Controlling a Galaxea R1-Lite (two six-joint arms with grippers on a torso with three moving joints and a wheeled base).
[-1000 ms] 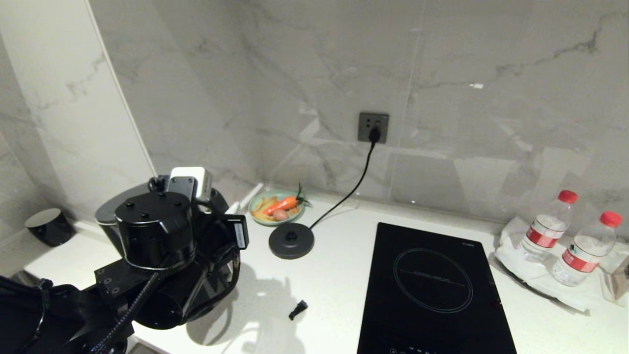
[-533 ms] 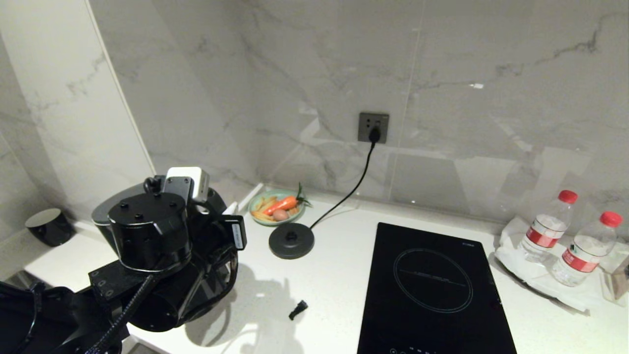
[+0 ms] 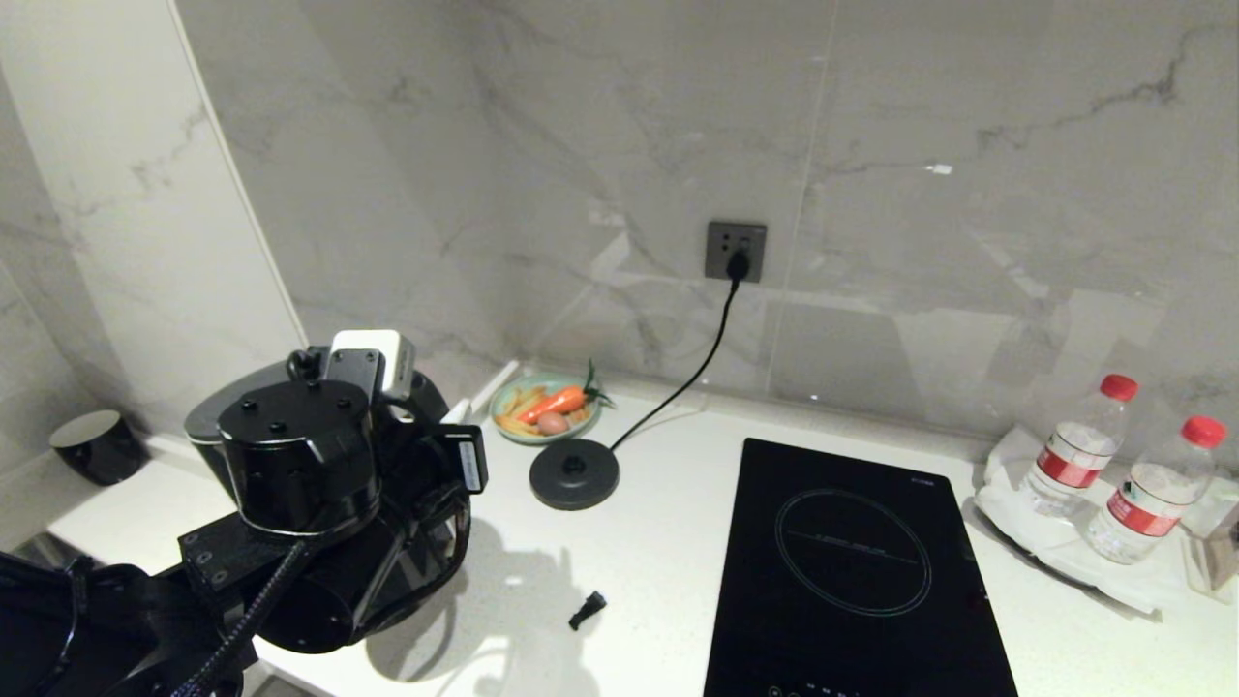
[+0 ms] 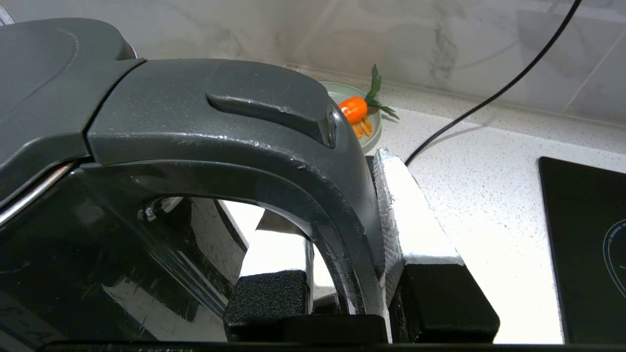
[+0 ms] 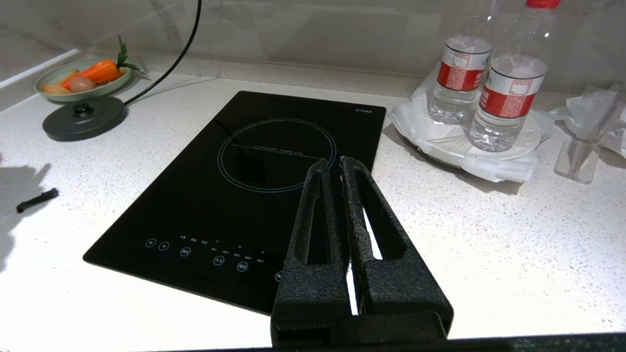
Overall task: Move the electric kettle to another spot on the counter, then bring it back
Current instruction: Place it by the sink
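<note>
Kettle (image 4: 161, 127), glossy black with a matte dark-grey lid and thick loop handle, is held up above the left part of the speckled white stone counter (image 3: 678, 542), well apart from its round base disc (image 3: 574, 473). The left gripper (image 4: 342, 234) has its 2 foil-wrapped fingers (image 4: 411, 215) clamped across the handle's smooth curved plastic, 1 inside the loop and 1 outside. The right gripper (image 5: 332, 171) hovers idle over the glass cooktop (image 5: 274, 161), its 2 black foam-textured fingers together. Risk ahead, as a judgement: the slick, rounded handle could pivot in the narrow pinch, letting the tall body swing or tip, or strike the small black cup (image 3: 92, 443) nearby.
</note>
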